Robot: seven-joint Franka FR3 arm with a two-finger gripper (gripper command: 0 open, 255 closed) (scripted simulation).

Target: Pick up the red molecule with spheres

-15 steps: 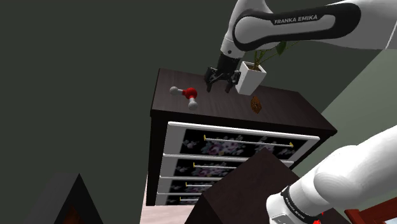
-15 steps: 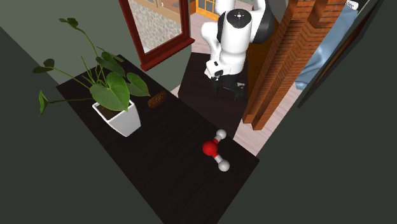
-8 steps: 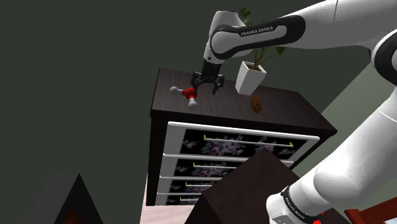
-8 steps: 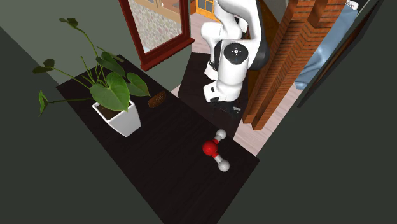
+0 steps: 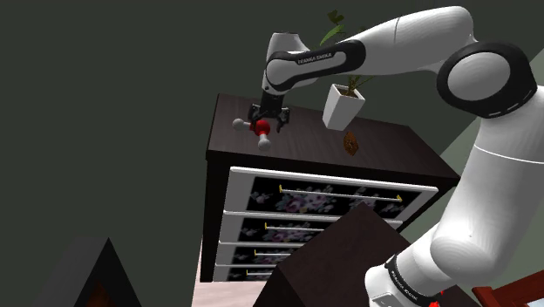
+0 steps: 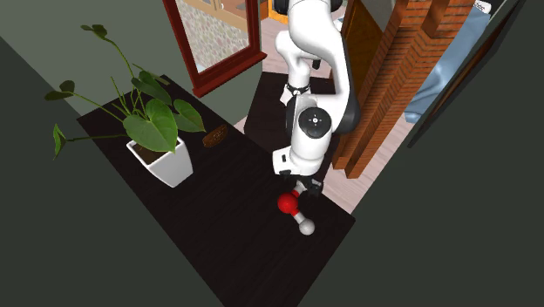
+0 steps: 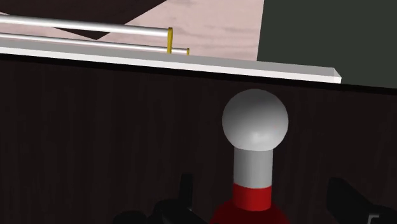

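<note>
- The fingers (image 7: 348, 198) are held apart, flanking the red molecule (image 7: 254, 165) without touching it.
- If closed off-centre, it could be squeezed out towards the nearby worktop (image 7: 95, 127) edge.

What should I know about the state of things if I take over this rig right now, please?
Gripper: open, low over the molecule, fingers either side of its red ball, not clasping it.
Molecule: lying flat on the dark dresser top, near an edge, well apart from the potted plant.
Done: approach and lining up.
Left: close on the red ball, then lift.
</note>
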